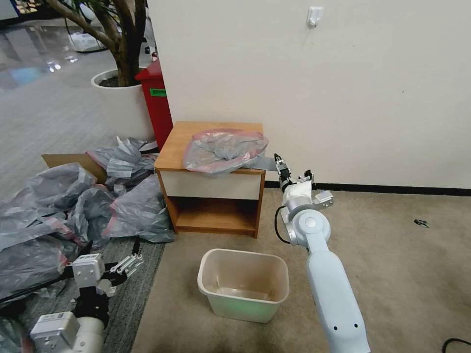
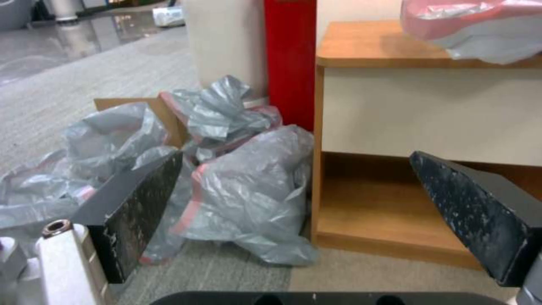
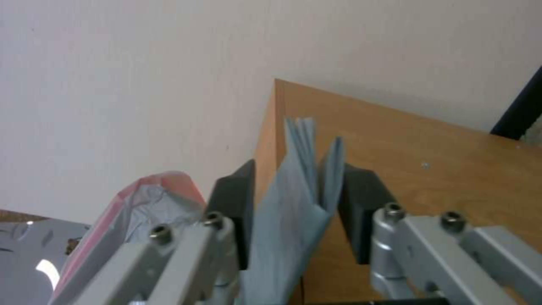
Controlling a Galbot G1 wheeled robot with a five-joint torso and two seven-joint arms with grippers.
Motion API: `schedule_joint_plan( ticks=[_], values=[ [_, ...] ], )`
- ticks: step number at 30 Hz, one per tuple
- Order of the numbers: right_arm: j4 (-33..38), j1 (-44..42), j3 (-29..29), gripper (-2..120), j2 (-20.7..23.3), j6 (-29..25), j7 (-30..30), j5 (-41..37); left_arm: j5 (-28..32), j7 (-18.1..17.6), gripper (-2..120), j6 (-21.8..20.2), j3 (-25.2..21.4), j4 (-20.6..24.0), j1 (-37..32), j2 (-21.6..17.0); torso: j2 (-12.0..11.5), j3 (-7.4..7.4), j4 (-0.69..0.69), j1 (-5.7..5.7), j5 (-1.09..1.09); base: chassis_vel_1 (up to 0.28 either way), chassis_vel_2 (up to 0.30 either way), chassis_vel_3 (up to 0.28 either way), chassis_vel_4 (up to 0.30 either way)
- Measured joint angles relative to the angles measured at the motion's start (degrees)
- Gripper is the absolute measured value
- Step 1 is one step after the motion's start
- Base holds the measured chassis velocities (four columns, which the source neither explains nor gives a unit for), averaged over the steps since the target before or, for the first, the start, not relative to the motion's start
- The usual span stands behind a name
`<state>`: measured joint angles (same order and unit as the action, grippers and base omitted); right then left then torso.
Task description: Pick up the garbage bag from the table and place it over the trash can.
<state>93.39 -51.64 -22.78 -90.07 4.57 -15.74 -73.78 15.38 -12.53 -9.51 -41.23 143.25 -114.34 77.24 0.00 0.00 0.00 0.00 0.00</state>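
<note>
The garbage bag point(image 1: 223, 149), grey and translucent with a pink-red rim, lies crumpled on the table point(image 1: 181, 142), a wooden nightstand against the wall. A grey tail of it stretches past the table's right edge. My right gripper point(image 1: 280, 164) is closing on that tail; in the right wrist view the folded plastic point(image 3: 294, 199) stands between the two black pads point(image 3: 237, 199). The beige trash can point(image 1: 245, 309) stands unlined on the carpet in front of the table. Low at the left, my left gripper point(image 1: 132, 260) hangs open with nothing in it.
A heap of grey plastic bags point(image 1: 73, 206) and a cardboard piece point(image 1: 68, 159) cover the floor left of the table. Behind them stand a red cabinet point(image 1: 157, 98) and a white plant pot point(image 1: 120, 103). Bare carpet point(image 1: 402, 255) stretches to the right of the can.
</note>
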Motion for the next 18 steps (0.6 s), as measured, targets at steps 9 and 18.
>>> schedule_joint_plan(
  ticks=[9,18],
  values=[
    [2.34,-1.69,0.30,0,1.83,0.07,-0.35,0.04,-1.20,0.03,100,0.41,-0.02,0.00,-0.48,0.40,0.00,0.00,0.00,0.00,0.01,0.000,0.000,0.000,0.000],
    [12.42,-8.49,3.33,0,8.01,0.08,-4.94,-4.83,-2.72,0.09,100,1.40,0.15,-0.01,-1.12,0.67,0.00,0.00,0.00,0.00,0.00,0.000,0.000,0.000,0.000]
  ],
)
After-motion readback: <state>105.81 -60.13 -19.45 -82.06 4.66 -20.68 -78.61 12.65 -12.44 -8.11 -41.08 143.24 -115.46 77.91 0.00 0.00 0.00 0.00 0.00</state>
